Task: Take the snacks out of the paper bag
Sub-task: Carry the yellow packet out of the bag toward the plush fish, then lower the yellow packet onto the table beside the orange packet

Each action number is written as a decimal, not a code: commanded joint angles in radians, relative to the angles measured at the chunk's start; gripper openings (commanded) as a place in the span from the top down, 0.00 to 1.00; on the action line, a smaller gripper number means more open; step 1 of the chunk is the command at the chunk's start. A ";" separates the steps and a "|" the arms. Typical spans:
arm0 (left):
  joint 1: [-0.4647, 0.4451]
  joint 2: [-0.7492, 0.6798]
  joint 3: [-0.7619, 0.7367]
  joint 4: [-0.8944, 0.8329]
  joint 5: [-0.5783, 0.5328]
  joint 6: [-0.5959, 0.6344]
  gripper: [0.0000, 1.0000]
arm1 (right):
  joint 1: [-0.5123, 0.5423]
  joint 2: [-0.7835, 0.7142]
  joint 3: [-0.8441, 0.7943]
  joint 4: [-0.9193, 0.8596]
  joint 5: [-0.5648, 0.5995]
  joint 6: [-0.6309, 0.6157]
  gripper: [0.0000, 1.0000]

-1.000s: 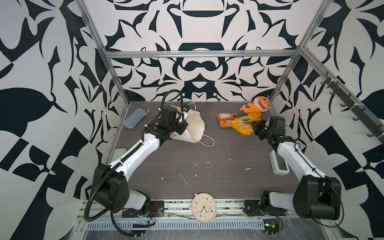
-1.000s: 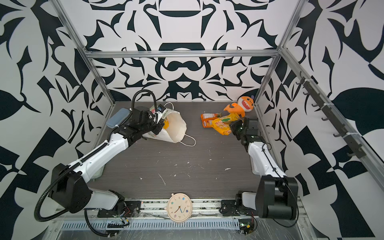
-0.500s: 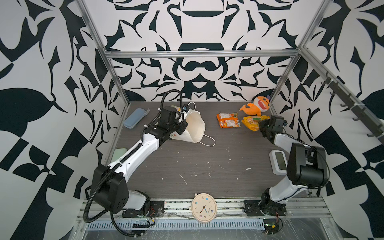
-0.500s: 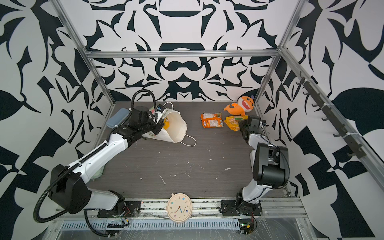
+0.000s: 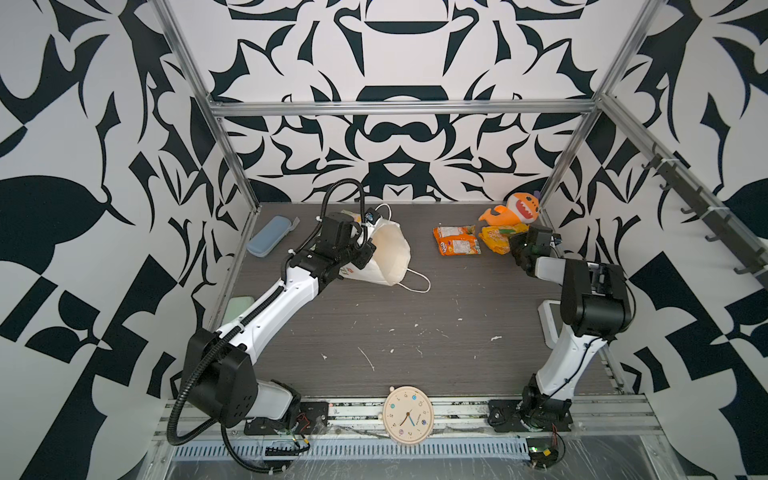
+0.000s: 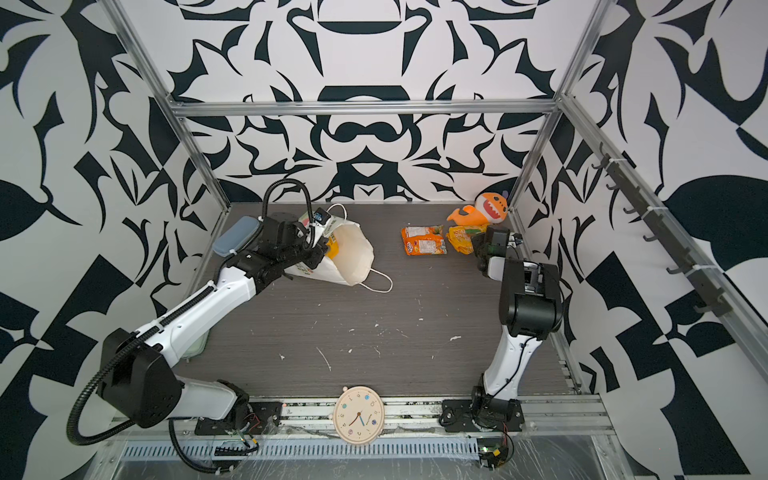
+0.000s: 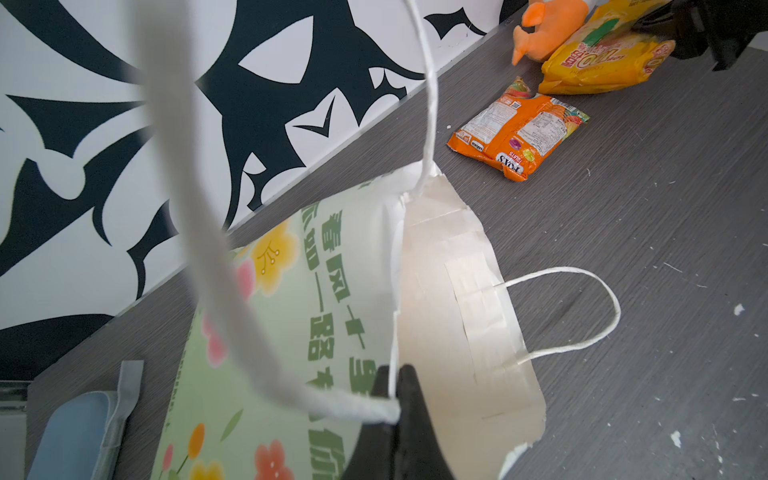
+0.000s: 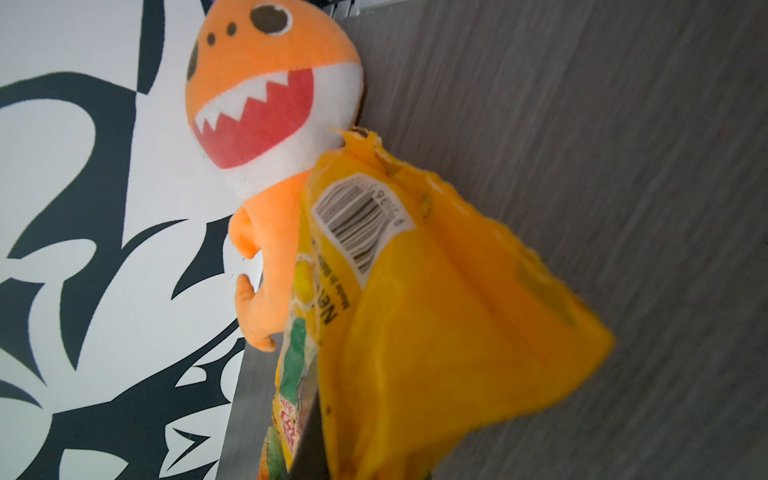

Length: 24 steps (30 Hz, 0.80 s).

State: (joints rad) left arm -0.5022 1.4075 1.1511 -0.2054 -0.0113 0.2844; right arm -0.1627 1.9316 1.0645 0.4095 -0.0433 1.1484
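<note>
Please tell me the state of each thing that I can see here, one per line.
Paper bag: tipped over, mouth open, rim pinched.
Left gripper: shut on the bag's rim.
Orange packet: out of bag, lying flat.
Yellow packet: out, beside plush shark, end gripped.
Right gripper: shut on yellow packet.
Blue case: closed.
Clock: face up.

Walls are bold black-and-white swirls, table is dark grey woodgrain with white flecks. The paper bag is creamy white inside, and its printed side is pale green with pink, yellow and orange flowers plus darker green lettering. Orange packet has white label panels, yellow packet a white barcode patch and a green stripe. Plush shark: orange, white teeth, red mouth. Case is light blue.
</note>
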 commanded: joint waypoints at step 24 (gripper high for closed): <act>-0.001 -0.018 0.032 0.041 0.026 -0.011 1.00 | 0.079 -0.461 -0.119 -0.144 0.170 -0.160 0.35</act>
State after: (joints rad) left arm -0.5022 1.4075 1.1515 -0.2058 -0.0113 0.2840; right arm -0.0963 1.5463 0.8989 0.3084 0.0528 1.1175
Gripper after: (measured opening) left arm 0.041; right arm 0.664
